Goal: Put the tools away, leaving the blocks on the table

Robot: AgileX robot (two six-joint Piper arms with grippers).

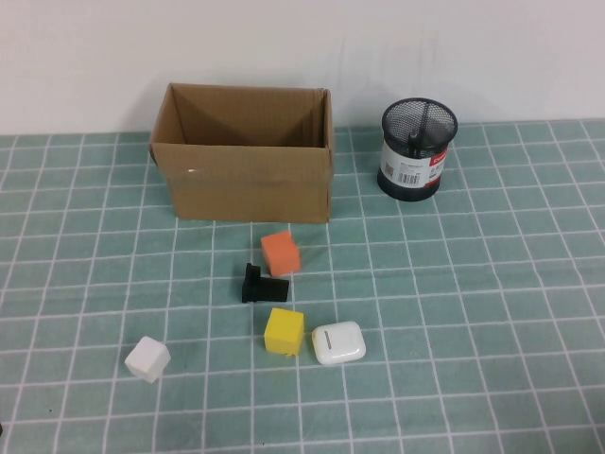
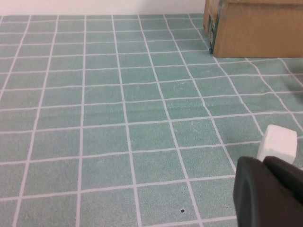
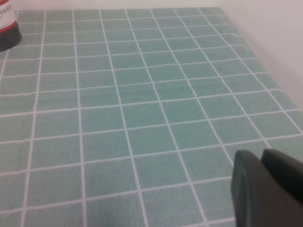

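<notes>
On the teal gridded table [image 1: 492, 322] lie three blocks: orange [image 1: 280, 253], yellow [image 1: 284, 331] and white [image 1: 147, 358]. One tool shows: a thin black rod [image 1: 424, 125] leaning inside the black mesh cup [image 1: 417, 151]. Neither arm appears in the high view. In the left wrist view my left gripper [image 2: 263, 161] is shut and empty, low over the cloth, with the white block [image 2: 279, 143] just beyond its tips. In the right wrist view my right gripper [image 3: 262, 154] is shut on nothing over bare cloth, far from the cup [image 3: 6, 28].
An open cardboard box [image 1: 244, 161] stands at the back, its corner [image 2: 251, 28] ahead of the left gripper. A small black bracket [image 1: 259, 284] and a white earbud case [image 1: 338, 342] lie among the blocks. The table's right edge [image 3: 265, 61] runs near the right gripper.
</notes>
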